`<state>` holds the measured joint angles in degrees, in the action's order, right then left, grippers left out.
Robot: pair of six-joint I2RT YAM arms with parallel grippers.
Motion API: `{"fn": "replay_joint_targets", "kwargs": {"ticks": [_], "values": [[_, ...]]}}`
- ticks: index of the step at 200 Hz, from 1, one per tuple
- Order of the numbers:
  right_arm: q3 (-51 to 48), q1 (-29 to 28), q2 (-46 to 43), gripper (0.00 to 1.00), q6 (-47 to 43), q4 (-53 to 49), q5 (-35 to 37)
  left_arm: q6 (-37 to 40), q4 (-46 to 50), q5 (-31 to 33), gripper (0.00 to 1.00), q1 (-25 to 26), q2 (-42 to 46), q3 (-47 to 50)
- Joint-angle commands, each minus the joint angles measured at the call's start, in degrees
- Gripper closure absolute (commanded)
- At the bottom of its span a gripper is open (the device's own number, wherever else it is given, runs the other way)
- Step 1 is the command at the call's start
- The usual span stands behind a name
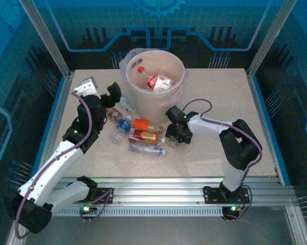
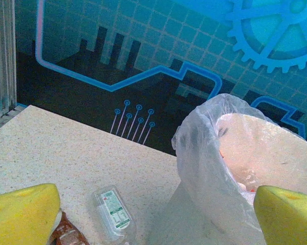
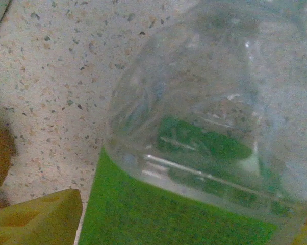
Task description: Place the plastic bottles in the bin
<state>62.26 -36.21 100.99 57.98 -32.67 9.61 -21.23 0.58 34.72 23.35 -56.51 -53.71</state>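
Observation:
The beige-white bin (image 1: 178, 90) with its clear liner (image 2: 204, 153) stands at the back middle, a red-capped bottle lying inside. More plastic bottles lie in front of it: an orange-labelled one (image 1: 143, 124), a red-labelled one (image 1: 142, 135), a clear one (image 1: 147, 149) and a blue-labelled one (image 1: 123, 125). My left gripper (image 1: 112, 94) is open beside the bin's left wall, above a crushed clear bottle (image 2: 112, 209). My right gripper (image 1: 175, 133) is low on the table, open, its fingers (image 3: 36, 219) either side of a green-labelled bottle (image 3: 194, 138).
A brown bottle (image 2: 67, 236) lies by my left finger. Aluminium frame posts (image 1: 44, 35) stand at the back corners, and blue panels wall the table (image 1: 235, 102). Bare tabletop lies to the right of the right arm.

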Motion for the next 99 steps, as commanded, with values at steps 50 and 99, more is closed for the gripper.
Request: {"fn": "replay_joint_targets", "kwargs": {"ticks": [50,99], "values": [[-1.11,2.82,1.26,0.44,-5.78,-2.2,-0.54,-2.27,1.8,-0.41,0.01,-0.5,-0.66,-0.08],[-4.46,6.33,-5.15,0.51,-7.83,-3.66,1.59,-2.74,3.11,-0.05,0.01,-0.59,-0.49,-0.34]]}}
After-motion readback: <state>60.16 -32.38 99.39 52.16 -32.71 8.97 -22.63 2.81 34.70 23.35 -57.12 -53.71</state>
